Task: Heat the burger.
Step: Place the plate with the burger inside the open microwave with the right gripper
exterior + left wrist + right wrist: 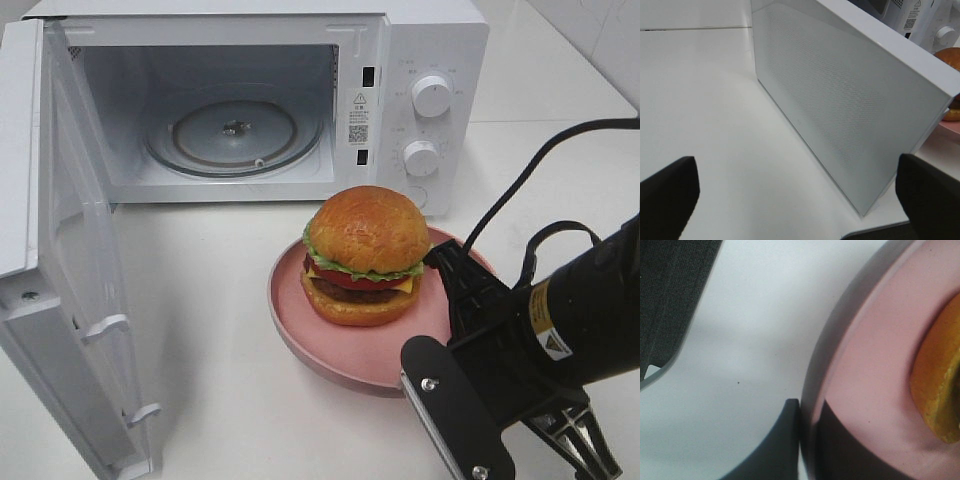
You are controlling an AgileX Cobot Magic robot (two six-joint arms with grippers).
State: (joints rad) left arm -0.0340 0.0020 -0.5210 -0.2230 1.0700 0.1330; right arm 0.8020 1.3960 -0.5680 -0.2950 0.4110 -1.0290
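Tabletop [220, 400], white and glossy, carries everything here. The white microwave [440, 40] stands at the back with two round knobs [431, 95] on its right panel. Its door [70, 250] is swung fully open to the left, and a glass turntable [200, 140] lies in the lit cavity.

In front of the oven mouth, and a little to its right, a round pink plate [340, 355] sits on the table outside the microwave. The burger [365, 255] rests on it, toward the plate's far side. Its domed top bun is golden-brown and shiny, with fine crackled markings. Beneath it comes a frill of green lettuce, a red layer, a corner of yellow cheese, a dark patty and a paler bottom bun.

The right gripper [808, 405] is clamped on the plate's near-right rim, with one dark finger inside the lip and the other outside it. The burger is close by but untouched.

The left gripper [800, 197] hangs with its fingers spread wide apart, grasping nothing. It is just off the perforated outer face of the open door.
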